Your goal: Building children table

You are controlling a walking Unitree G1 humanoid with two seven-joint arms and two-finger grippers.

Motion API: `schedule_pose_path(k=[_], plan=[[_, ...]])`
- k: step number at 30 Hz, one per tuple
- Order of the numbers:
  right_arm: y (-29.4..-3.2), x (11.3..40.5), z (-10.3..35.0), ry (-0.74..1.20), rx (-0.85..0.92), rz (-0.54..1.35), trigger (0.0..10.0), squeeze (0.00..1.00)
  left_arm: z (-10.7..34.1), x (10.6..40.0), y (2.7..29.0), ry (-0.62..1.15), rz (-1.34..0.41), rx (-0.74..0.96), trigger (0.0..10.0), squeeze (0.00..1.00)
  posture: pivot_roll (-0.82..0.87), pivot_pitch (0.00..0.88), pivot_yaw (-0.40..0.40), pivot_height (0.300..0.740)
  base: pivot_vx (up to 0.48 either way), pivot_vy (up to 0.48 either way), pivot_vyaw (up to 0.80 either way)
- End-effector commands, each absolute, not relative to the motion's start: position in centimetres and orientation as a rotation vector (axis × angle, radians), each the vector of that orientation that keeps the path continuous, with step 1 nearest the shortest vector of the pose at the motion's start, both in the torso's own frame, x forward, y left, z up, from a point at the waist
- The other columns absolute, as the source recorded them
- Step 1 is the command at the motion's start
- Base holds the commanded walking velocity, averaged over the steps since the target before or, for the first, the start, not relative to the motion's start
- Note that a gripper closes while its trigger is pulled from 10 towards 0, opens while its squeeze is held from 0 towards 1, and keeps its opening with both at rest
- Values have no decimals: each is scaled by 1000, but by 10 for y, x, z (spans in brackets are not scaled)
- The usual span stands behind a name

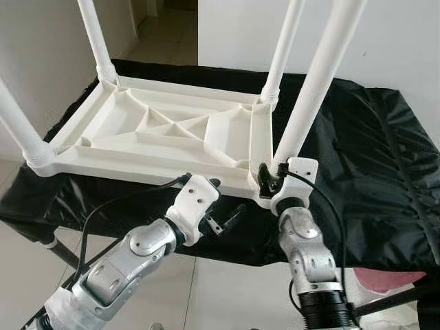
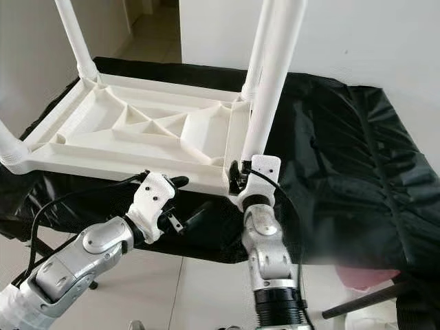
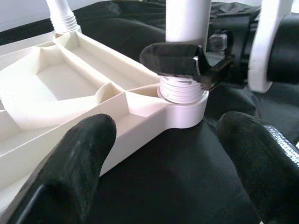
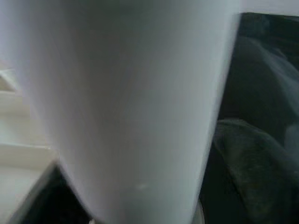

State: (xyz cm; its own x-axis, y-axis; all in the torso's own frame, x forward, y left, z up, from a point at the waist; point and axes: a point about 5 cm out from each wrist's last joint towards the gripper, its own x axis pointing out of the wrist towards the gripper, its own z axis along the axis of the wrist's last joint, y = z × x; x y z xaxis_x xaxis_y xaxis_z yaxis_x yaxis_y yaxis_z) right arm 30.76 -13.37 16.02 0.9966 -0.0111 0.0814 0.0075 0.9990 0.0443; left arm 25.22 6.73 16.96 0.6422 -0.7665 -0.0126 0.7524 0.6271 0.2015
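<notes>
A white plastic children's table [image 1: 165, 130] lies upside down on a black cloth [image 1: 371, 158], with its legs pointing up. My right gripper [image 1: 271, 177] is open around the near-right leg [image 1: 313, 89], just above its threaded base [image 3: 181, 89] in the corner socket. That leg is the broad white surface [image 4: 131, 102] in the right wrist view. My left gripper [image 1: 223, 216] hangs open just below the table's near edge, left of that corner, holding nothing. Its two black fingers [image 3: 70, 172] point at the socket. The other legs [image 1: 96, 41] stand in their corners.
The cloth-covered surface drops off at its near edge, above a tiled floor [image 1: 227, 295]. A pink object [image 1: 385, 280] lies low on the right. White walls stand behind, with an open passage [image 1: 158, 27] at the far left.
</notes>
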Motion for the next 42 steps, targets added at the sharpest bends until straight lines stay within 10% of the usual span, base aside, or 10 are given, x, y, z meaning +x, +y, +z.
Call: schedule_pose_path(k=[1, 4, 5, 22, 23, 27, 32, 34, 35, 42], plan=[[-139, 307, 163, -98, 49, 22, 10000, 1000, 167, 244, 63, -60, -1071, 215, 10000, 0, -6, 114, -10, 740, 0, 0, 0], [-144, 307, 165, -110, 37, 107, 10000, 1000, 166, 242, 61, -59, -1079, 211, 10000, 0, -3, 114, -12, 740, 0, 0, 0], [-143, 307, 165, -107, 30, 169, 10000, 0, 166, 242, 60, -58, -1081, 209, 10000, 0, -5, 115, -11, 740, 0, 0, 0], [-158, 319, 172, -136, -176, 612, 10000, 0, 165, 241, 64, -43, -1087, 229, 10000, 0, 15, 110, 0, 740, 0, 0, 0], [-159, 322, 172, -134, -199, 630, 8627, 0, 165, 241, 64, -43, -1088, 230, 10000, 0, 15, 110, 0, 740, 0, 0, 0], [-160, 325, 171, -135, -217, 651, 8627, 0, 165, 241, 64, -43, -1090, 231, 10000, 0, 17, 105, -2, 740, 0, 0, 0], [-157, 327, 166, -122, -202, 680, 2667, 0, 166, 241, 64, -45, -1087, 232, 10000, 0, 20, 104, -5, 740, 0, 0, 0], [-157, 327, 165, -118, -199, 680, 2667, 0, 166, 241, 64, -45, -1087, 232, 10000, 0, 20, 104, -5, 740, 0, 0, 0], [-158, 327, 164, -118, -200, 683, 0, 0, 166, 241, 64, -44, -1086, 232, 10000, 0, 20, 106, -4, 740, 0, 0, 0], [-163, 327, 158, -110, -202, 686, 0, 0, 166, 241, 64, -44, -1089, 230, 10000, 0, 15, 106, -3, 740, 0, 0, 0]])
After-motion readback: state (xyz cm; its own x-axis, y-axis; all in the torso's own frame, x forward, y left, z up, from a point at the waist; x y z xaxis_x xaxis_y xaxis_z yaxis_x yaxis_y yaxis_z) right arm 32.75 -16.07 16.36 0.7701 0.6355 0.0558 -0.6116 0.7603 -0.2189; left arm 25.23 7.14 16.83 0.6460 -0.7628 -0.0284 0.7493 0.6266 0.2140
